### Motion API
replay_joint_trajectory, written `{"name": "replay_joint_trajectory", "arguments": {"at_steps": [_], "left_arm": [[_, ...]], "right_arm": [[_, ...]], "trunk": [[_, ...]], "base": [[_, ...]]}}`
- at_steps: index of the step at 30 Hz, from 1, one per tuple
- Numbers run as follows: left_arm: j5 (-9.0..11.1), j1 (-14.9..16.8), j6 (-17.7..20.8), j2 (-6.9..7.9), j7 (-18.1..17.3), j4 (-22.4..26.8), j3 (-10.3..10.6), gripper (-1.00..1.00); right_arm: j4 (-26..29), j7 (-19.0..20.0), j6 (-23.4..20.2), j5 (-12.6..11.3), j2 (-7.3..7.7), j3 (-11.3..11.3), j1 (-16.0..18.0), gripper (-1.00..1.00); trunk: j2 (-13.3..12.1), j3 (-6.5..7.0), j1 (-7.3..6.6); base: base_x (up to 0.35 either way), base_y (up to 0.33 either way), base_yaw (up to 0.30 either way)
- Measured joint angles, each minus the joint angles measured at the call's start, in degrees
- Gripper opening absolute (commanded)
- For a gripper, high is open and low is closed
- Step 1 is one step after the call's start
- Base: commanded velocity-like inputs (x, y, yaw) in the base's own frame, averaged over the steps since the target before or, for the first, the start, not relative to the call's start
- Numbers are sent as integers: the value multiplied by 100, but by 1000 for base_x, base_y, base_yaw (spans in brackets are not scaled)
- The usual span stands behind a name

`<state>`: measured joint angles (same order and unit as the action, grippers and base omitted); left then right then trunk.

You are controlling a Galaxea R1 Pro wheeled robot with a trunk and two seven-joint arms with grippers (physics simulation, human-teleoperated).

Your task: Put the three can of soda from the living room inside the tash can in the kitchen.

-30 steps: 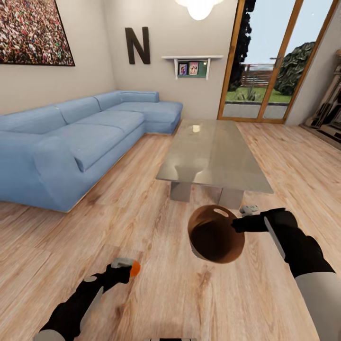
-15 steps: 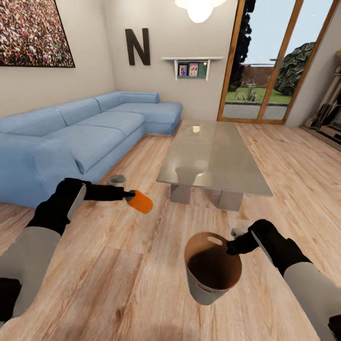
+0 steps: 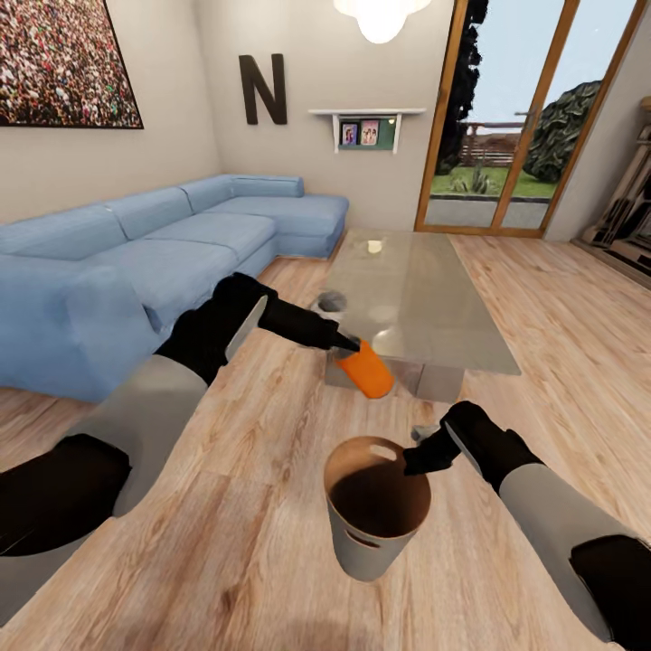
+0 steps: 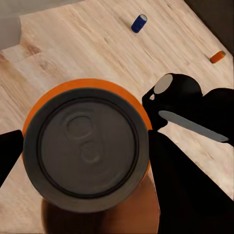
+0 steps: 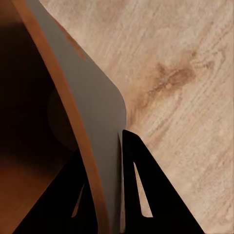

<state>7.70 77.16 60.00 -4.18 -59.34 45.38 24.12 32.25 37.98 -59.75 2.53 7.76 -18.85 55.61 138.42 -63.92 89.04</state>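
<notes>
Left pincer [image 3: 351,346] grips the orange can [image 3: 367,368], tilted, just above and beyond the bin [image 3: 371,541], whose rim the right pincer [image 3: 414,458] pinches.

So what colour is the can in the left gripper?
Orange can, dark grey top; the left wrist view shows it best, clamped in the left gripper.

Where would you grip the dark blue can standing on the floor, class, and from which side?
Grip the dark blue can across its round side wall, coming from above. It stands upright on the wooden floor, so its ends face up and down and the floor blocks any grasp from beneath.
</notes>
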Motion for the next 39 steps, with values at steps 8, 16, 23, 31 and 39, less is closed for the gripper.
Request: {"name": "replay_joint_trajectory", "arguments": {"at_steps": [8, 16, 23, 31, 39], "left_arm": [[-45, 12, 0, -151, 106, -71, 833, -100], [-38, -13, 0, -116, 199, -59, 1712, -100], [-18, -48, 0, -138, 215, -4, 2085, -100], [-13, -269, 0, -190, 491, 15, 2164, -100], [-23, -919, -88, -222, 1063, -1, 2716, -100]], "right_arm": [[-47, -21, 19, 69, -115, -7, 219, -100], [-333, -38, 27, 99, -117, -8, 534, -100], [-541, -36, 31, 112, -121, -9, 730, -100], [-710, -32, 18, 66, -282, 3, 1030, -100], [-795, -32, 18, 69, -404, 1, 1120, -100]], "trunk": [[0, 0, 0], [0, 0, 0], [0, 0, 0], [0, -1, 1], [0, 0, 0]], "base": [[0, 0, 0], [0, 0, 0], [0, 0, 0], [0, 0, 0], [0, 0, 0]]}}
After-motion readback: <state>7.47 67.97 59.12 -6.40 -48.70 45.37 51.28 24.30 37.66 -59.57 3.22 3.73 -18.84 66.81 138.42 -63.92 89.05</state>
